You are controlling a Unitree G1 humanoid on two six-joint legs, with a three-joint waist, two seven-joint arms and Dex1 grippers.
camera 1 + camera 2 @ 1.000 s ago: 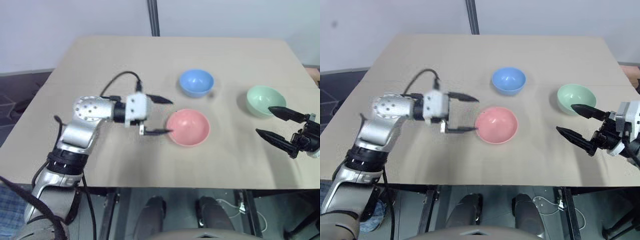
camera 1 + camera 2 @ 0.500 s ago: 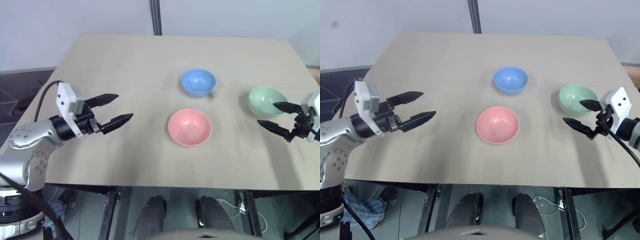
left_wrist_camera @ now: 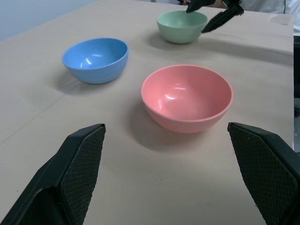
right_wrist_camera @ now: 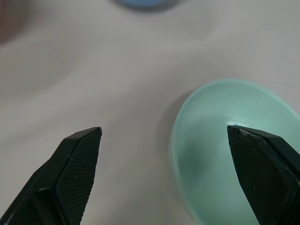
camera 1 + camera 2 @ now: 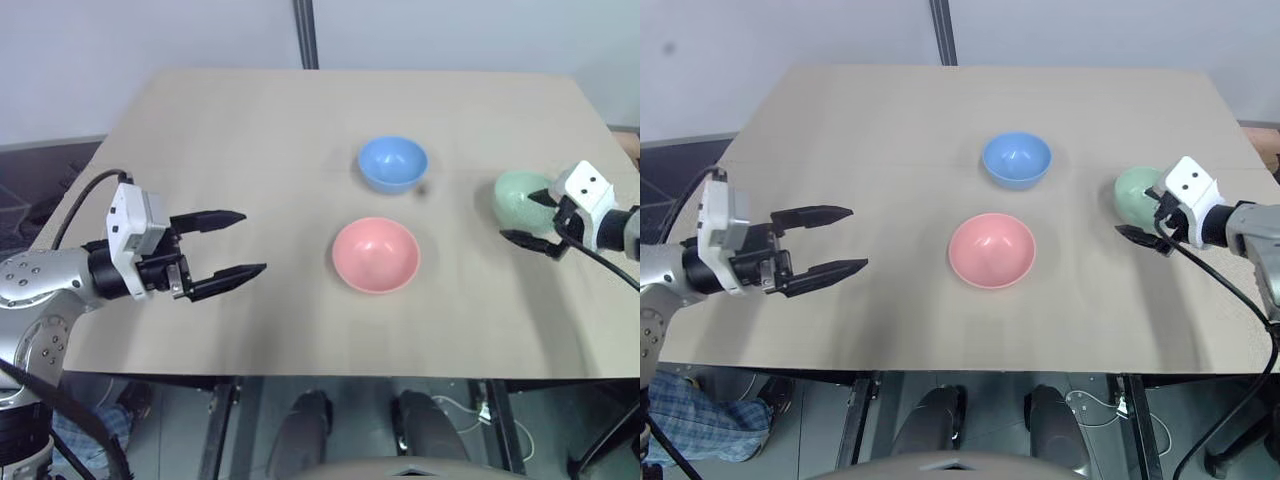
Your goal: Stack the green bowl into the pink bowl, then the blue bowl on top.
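The pink bowl [image 5: 375, 256] sits at the middle of the tan table, with the blue bowl [image 5: 393, 163] just behind it. The green bowl [image 5: 517, 194] stands apart at the right. My right gripper [image 5: 522, 215] is open at the green bowl's near rim. In the right wrist view one finger hangs over the inside of the green bowl [image 4: 234, 140] and the other over the bare table outside it. My left gripper [image 5: 253, 242] is open and empty at the table's left, pointing toward the pink bowl [image 3: 186, 97] from well away. All three bowls are empty.
The table [image 5: 250, 120] has its front edge well in front of both grippers and its left edge beside my left arm. A dark pole [image 5: 305, 35] rises behind the far edge. A black cable [image 5: 80, 200] loops off my left wrist.
My left gripper has pulled back from the pink bowl to the table's left side. My right gripper has moved forward to the green bowl and now straddles its rim.
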